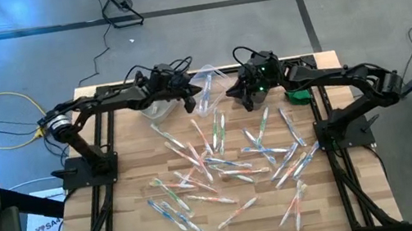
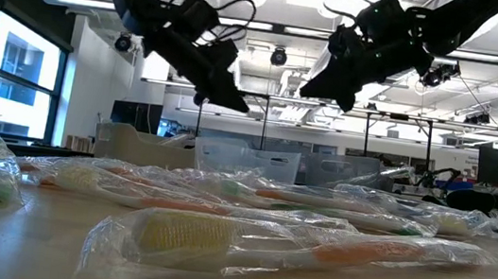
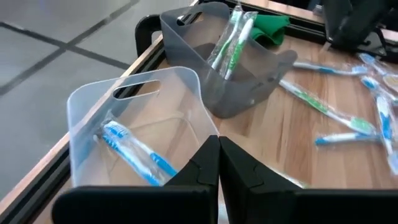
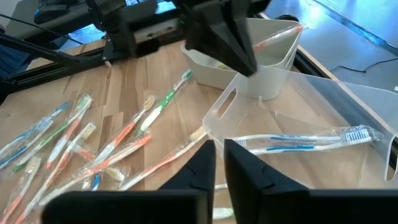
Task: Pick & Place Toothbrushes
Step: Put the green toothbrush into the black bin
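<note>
Many wrapped toothbrushes (image 1: 222, 163) with orange, blue or green handles lie scattered flat on the wooden table (image 1: 140, 225). My left gripper (image 3: 219, 155) is shut and empty. It hangs above the near wall of a clear bin (image 3: 134, 93) in which a blue toothbrush (image 3: 134, 152) lies. Past that bin, a grey bin (image 3: 249, 74) holds green toothbrushes (image 3: 230, 40) leaning on its wall. My right gripper (image 4: 219, 152) is shut with nothing in it, over the same clear bin (image 4: 298, 99), where blue toothbrushes (image 4: 298, 142) lie. A white bin (image 4: 267, 56) holds an orange toothbrush (image 4: 277, 37).
The three bins stand in a row at the table's far edge, under both grippers (image 1: 189, 95) (image 1: 237, 94). A small green object (image 1: 298, 94) lies at the far right beside the grey bin. The black frame (image 1: 94, 92) borders the table.
</note>
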`<state>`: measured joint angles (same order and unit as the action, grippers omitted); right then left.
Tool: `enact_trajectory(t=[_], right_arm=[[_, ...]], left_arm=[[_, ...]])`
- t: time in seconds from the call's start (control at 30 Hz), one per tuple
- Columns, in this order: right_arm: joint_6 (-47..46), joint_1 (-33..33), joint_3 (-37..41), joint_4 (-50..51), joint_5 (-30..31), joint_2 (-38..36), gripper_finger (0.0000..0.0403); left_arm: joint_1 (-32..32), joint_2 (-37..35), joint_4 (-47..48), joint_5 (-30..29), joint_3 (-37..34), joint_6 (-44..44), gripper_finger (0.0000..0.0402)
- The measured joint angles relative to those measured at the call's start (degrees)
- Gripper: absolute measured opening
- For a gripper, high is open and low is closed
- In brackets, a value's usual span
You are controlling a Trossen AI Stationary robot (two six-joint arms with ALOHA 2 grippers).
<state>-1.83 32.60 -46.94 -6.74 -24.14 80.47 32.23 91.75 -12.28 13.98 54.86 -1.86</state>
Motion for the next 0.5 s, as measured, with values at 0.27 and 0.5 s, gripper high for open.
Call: enact_trajectory(t=[0.27, 0.5], right_arm=[[-0.04, -0.48, 0.02, 6.06, 3.1, -4.33, 0.0004], [-0.04, -4.04, 0.02, 15.92, 15.78, -13.14, 0.0004]], left_arm=[[0.0, -8.58, -8.56, -1.57, -10.72, -0.75, 0.0], [0.0, -16.09, -9.17, -4.11, -16.14, -1.11, 0.0]])
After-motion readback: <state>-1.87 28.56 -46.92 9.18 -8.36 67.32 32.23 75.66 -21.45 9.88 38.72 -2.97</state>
